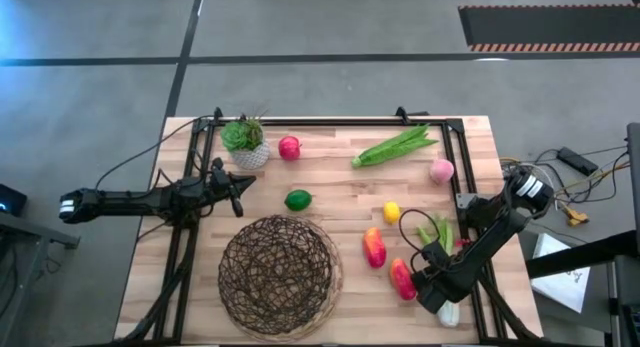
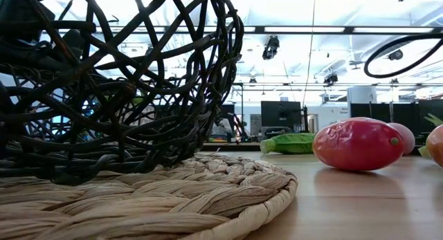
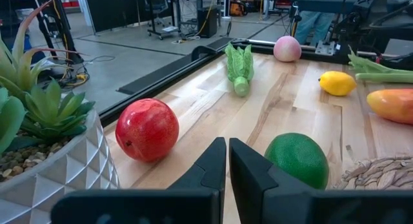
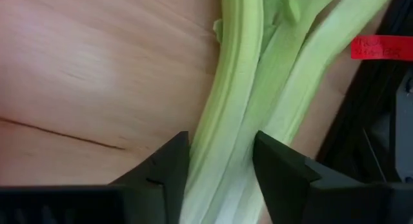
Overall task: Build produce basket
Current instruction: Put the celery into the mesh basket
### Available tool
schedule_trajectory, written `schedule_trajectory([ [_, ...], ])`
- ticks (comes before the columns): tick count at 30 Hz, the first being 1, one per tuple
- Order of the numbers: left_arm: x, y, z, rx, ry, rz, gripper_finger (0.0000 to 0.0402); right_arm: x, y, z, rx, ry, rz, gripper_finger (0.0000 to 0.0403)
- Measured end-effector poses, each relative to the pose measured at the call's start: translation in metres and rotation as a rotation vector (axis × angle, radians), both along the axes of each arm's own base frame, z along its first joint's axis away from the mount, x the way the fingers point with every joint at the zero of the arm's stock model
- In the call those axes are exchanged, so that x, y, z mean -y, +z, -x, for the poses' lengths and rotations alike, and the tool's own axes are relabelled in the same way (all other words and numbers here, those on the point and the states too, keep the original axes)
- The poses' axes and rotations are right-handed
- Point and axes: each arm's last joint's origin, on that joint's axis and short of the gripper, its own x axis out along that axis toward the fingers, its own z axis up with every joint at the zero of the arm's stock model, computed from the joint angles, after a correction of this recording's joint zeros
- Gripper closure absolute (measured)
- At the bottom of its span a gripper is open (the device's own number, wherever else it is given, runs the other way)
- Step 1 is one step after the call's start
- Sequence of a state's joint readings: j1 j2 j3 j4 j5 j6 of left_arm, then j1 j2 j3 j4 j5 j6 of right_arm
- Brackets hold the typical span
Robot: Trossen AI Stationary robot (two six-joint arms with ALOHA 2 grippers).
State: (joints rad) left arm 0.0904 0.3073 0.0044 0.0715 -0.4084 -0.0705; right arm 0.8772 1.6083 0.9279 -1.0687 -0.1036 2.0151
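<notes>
Right gripper (image 4: 221, 167): low at the near right corner of the bench (image 1: 330, 182), fingers set either side of the leek (image 4: 258, 88), one dark finger on each flank of the pale green stalk; whether they already press it cannot be told. Judgement: the step in hand is the pick of the leek; a good grasp wants the stalk centred between the fingers, pinched across its firm stem and not the loose leaves, then lifted level so the long end does not swing into the two red-orange fruits (image 1: 374, 247) lying just beside it. Basket (image 1: 279, 274): near centre of the bench, on a woven mat (image 2: 228, 191), nothing visible inside; the carry runs leftward over those fruits, so height before travel seems wise. Mid bench: lemon (image 1: 391, 212), lime (image 1: 298, 200). Left gripper (image 3: 227, 161): fingers pressed together, holding nothing, hovering near the lime at the left side, arm waiting. Far edge: apple (image 1: 289, 147), potted plant (image 1: 245, 142), leafy bunch (image 1: 395, 147), peach (image 1: 441, 170), all well apart from the basket.
</notes>
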Motion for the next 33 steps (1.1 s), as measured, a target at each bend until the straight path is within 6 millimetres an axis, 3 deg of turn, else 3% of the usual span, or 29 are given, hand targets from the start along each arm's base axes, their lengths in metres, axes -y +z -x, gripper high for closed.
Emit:
schedule_trajectory([
  [7,0.0,0.0,0.0,0.0,0.0,0.0,0.0398,-0.001,-0.002,0.001,0.0,0.049,0.013,0.0356],
  [11,0.0,0.0,0.0,0.0,0.0,0.0,0.0398,0.0,0.006,0.003,0.033,0.061,0.019,0.0378],
  [15,0.0,0.0,0.0,-0.001,0.0,0.0,0.0398,-0.005,0.028,-0.004,0.071,0.086,0.053,0.0378],
  [21,0.0,0.0,0.0,0.0,0.0,0.0,0.0398,-0.013,0.084,-0.02,0.205,0.225,0.208,0.0378],
  [27,0.0,0.0,0.0,0.0,0.0,0.0,0.0398,-0.018,0.131,-0.061,0.462,0.541,0.334,0.0378],
  [33,0.0,0.0,0.0,-0.001,0.001,0.0,0.0398,-0.02,0.161,-0.13,0.644,0.903,0.427,0.0378],
])
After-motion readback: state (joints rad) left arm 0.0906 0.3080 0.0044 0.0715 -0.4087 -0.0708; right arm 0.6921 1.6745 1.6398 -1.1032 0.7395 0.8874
